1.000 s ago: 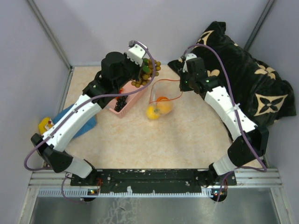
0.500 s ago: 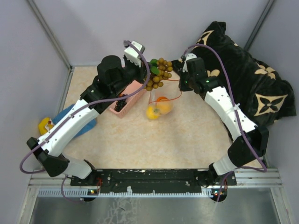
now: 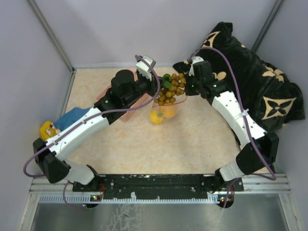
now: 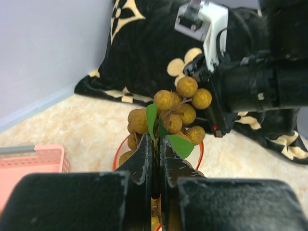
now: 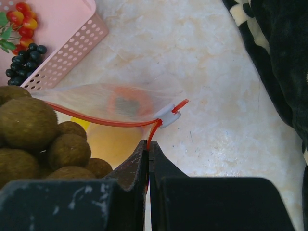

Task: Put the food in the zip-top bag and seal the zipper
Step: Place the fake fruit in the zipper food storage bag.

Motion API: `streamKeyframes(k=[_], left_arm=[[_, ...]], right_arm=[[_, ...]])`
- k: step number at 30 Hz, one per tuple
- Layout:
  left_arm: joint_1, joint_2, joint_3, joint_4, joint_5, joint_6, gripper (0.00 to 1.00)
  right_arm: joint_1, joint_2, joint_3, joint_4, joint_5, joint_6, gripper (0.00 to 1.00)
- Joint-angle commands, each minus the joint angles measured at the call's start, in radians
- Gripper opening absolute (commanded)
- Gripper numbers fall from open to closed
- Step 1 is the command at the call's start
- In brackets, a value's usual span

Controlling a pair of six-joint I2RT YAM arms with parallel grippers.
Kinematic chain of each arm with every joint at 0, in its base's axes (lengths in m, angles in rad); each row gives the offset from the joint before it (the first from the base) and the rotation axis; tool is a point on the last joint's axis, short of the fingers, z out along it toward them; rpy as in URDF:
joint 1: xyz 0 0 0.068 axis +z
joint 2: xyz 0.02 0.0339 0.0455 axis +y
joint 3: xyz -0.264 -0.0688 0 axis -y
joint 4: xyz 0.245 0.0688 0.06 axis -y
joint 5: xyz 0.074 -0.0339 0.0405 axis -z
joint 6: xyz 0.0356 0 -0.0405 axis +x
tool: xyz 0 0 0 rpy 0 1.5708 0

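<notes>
My left gripper [image 3: 161,86] [image 4: 155,144] is shut on the stem of the tan-brown berry cluster [image 3: 172,88] [image 4: 169,114] and holds it in the air over the open mouth of the clear zip-top bag [image 3: 165,107] [image 5: 115,103]. My right gripper [image 3: 185,87] [image 5: 148,144] is shut on the bag's red-orange zipper strip [image 5: 98,121] beside its white slider [image 5: 169,115], holding the mouth up and open. Yellow and orange fruits [image 3: 161,113] lie inside the bag. Dark grapes [image 5: 21,65] and small red pieces [image 5: 21,14] lie in the pink basket.
The pink basket [image 3: 137,102] [image 5: 67,57] stands left of the bag, mostly under my left arm. A black patterned cushion [image 3: 260,91] fills the right back corner. A blue-and-yellow cloth [image 3: 60,122] lies at the left edge.
My left gripper has carried the berry cluster from above the basket rightward to above the bag's mouth. My right gripper has kept its hold on the zipper.
</notes>
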Motion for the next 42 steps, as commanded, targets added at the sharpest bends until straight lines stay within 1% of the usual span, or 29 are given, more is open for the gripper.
streamKeyframes(k=[1, 7, 11, 18, 23, 26, 30, 33, 39, 42], left_arm=[[-0.011, -0.039, -0.035, 0.065, -0.02, 0.002, 0.0], [-0.018, -0.046, -0.082, 0.026, -0.1, 0.074, 0.0], [-0.019, -0.05, -0.087, 0.001, -0.099, 0.14, 0.0], [-0.023, -0.058, -0.081, -0.057, -0.018, 0.241, 0.0], [-0.025, -0.039, -0.047, -0.096, 0.079, 0.291, 0.0], [-0.029, -0.009, -0.008, -0.139, 0.082, 0.313, 0.0], [-0.031, 0.029, 0.005, -0.183, 0.055, 0.338, 0.0], [-0.033, 0.047, 0.026, -0.224, 0.062, 0.349, 0.0], [-0.043, -0.004, -0.029, -0.197, 0.225, 0.42, 0.0], [-0.045, -0.015, -0.044, -0.179, 0.24, 0.429, 0.0]], right_arm=[[-0.001, -0.059, 0.002, 0.039, -0.011, 0.014, 0.0], [-0.001, -0.063, 0.004, 0.039, -0.01, 0.014, 0.0], [-0.001, -0.063, 0.004, 0.039, -0.013, 0.014, 0.0], [-0.001, -0.06, 0.005, 0.046, -0.018, 0.016, 0.0], [-0.001, -0.058, 0.009, 0.067, -0.066, 0.013, 0.0], [-0.001, -0.061, 0.02, 0.066, -0.075, 0.012, 0.0], [-0.001, -0.072, 0.026, 0.063, -0.071, 0.01, 0.0], [-0.001, -0.075, 0.036, 0.054, -0.067, 0.008, 0.0], [-0.001, -0.071, 0.031, 0.061, -0.059, 0.013, 0.0], [-0.001, -0.068, 0.031, 0.07, -0.074, 0.016, 0.0]])
